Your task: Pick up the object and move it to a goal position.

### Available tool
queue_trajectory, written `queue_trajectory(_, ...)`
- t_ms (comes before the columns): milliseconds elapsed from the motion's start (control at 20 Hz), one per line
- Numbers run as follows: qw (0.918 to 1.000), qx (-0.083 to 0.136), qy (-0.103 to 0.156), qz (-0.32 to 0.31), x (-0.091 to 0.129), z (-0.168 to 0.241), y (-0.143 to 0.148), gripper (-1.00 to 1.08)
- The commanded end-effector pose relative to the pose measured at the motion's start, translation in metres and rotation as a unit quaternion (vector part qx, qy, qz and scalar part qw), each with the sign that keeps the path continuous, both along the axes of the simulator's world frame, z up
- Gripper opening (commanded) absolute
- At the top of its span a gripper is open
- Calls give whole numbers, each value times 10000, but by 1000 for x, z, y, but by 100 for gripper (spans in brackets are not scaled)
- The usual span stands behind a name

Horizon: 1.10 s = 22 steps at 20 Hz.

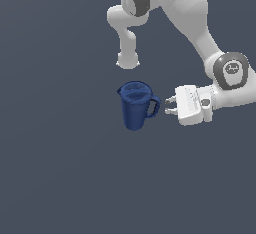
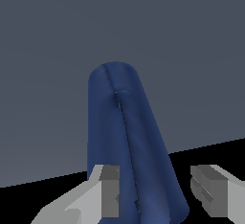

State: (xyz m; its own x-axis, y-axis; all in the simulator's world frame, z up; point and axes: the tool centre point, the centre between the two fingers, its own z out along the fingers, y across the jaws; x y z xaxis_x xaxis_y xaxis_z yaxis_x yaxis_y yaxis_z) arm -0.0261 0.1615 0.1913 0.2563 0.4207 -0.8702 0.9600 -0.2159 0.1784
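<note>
Dark blue plastic pitcher (image 1: 134, 105): one item, upright on the plain grey floor (image 1: 55, 168), tapering toward its base, open mouth upward, small spout toward the exterior view's left, loop handle (image 1: 153, 107) toward the exterior view's right.

Hand (image 1: 169, 105): white, two-fingered, turned sideways and aimed at the pitcher from the exterior view's right. Fingers spread wide, holding nothing. In the exterior view the fingertips sit just beside the handle, apparently not yet touching it. In the wrist view the pitcher body (image 2: 129, 146) fills the gap between the two fingers (image 2: 109, 189), the handle's edge running down its middle; whether either pad touches the plastic cannot be told.

Progress, as judged: approach largely done, hand lined up on the handle side. Closing, lifting and carrying to the goal all remain. No goal marker is visible in either view, so the distance left cannot be judged.

Surroundings: arm links (image 1: 200, 23) and a rounded white arm part (image 1: 127, 60) beyond the pitcher, well apart from it. No other loose items seen.

Obstructions, as judged: none around the pitcher; the loop handle itself lies in the closing path, and could twist the pitcher if caught unevenly.
</note>
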Motion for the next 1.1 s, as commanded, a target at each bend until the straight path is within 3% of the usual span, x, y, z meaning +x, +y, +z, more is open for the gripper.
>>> queue_trajectory(0, 10000, -13, 87, -25, 0, -7, -4, 28)
queue_trajectory(700, 9999, -41, 135, -75, -3, -16, -8, 28)
queue_trajectory(1050, 9999, -47, 137, -80, -6, -24, -23, 28)
